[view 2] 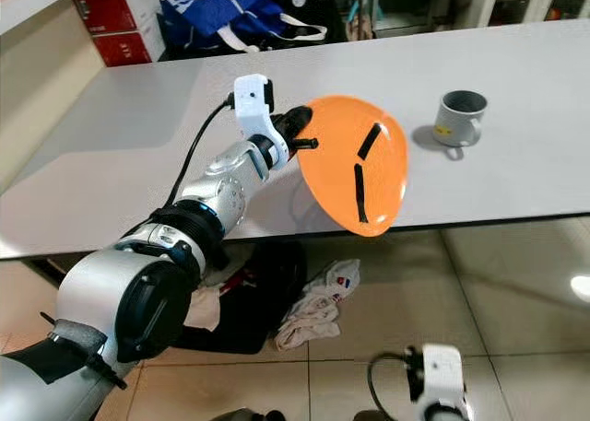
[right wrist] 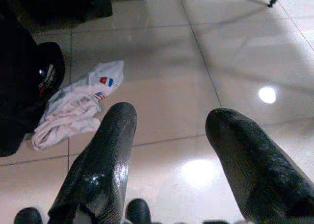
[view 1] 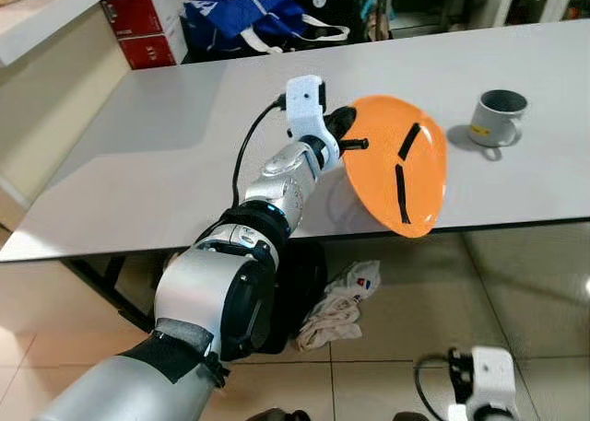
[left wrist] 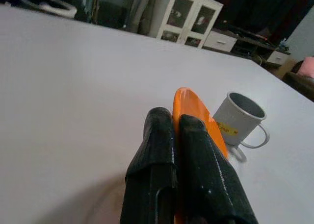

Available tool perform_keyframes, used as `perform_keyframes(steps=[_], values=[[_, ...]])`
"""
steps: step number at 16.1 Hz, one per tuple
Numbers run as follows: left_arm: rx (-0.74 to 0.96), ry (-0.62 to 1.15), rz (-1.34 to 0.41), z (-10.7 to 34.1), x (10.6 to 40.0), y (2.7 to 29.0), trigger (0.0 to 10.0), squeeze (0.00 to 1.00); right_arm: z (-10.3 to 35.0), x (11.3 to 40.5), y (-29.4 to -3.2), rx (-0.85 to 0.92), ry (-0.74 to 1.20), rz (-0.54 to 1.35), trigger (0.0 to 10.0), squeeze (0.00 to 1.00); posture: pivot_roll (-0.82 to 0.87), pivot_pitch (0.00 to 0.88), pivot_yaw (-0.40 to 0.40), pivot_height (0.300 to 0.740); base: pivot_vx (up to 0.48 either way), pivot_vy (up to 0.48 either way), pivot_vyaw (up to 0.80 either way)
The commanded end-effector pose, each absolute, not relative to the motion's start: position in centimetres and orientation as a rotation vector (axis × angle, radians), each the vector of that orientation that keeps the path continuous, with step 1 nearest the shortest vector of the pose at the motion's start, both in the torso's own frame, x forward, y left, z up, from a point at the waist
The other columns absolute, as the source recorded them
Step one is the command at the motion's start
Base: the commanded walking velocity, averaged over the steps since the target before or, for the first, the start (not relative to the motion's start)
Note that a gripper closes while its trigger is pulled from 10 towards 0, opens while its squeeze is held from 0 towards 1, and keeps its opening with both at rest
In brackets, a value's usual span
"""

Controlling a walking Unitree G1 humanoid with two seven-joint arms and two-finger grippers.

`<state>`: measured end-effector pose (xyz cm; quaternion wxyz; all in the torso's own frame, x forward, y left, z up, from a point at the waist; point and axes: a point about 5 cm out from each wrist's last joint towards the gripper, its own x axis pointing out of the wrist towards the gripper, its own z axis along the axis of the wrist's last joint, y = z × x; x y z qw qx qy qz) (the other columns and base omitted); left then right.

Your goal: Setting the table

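An orange plate [view 1: 398, 163] with black tape marks is held tilted on edge over the front edge of the grey table [view 1: 166, 126]. My left gripper [view 1: 343, 134] is shut on the plate's rim, and in the left wrist view the two black fingers [left wrist: 162, 150] pinch the orange plate [left wrist: 194, 111]. A grey mug [view 1: 498, 117] stands upright on the table to the right of the plate, and the mug [left wrist: 240, 118] also sits just beyond the plate in the wrist view. My right gripper [right wrist: 169, 131] hangs low over the floor, open and empty.
A crumpled white cloth [view 1: 341, 306] and a dark bag lie on the tiled floor under the table. Behind the table are a blue bag [view 1: 244, 20] and red boxes [view 1: 138, 25]. A white cabinet [left wrist: 189, 18] stands beyond the table's far side.
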<state>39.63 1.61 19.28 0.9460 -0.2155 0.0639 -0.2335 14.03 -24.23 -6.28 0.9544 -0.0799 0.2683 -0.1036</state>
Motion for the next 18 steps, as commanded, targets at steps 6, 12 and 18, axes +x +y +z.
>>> perform_keyframes(steps=[6,12,18], values=[[-0.486,0.156,-0.412,20.4,40.0,1.2,0.0,0.00,-4.5,11.2,-23.7,-0.159,0.401,-0.195,10.0,0.00,-0.35,0.000,0.209,0.735,0.000,0.000,0.00],[-0.435,0.134,-0.347,20.9,40.5,2.4,0.0,0.00,-1.2,6.2,-23.2,-0.163,0.355,-0.198,10.0,0.00,-0.41,0.025,0.209,0.735,0.000,0.000,0.00],[-0.448,0.094,-0.323,21.4,40.9,3.4,0.0,0.00,-1.9,7.4,-22.8,-0.144,0.403,-0.172,10.0,0.00,-0.37,0.007,0.198,0.735,0.278,0.000,0.00]])
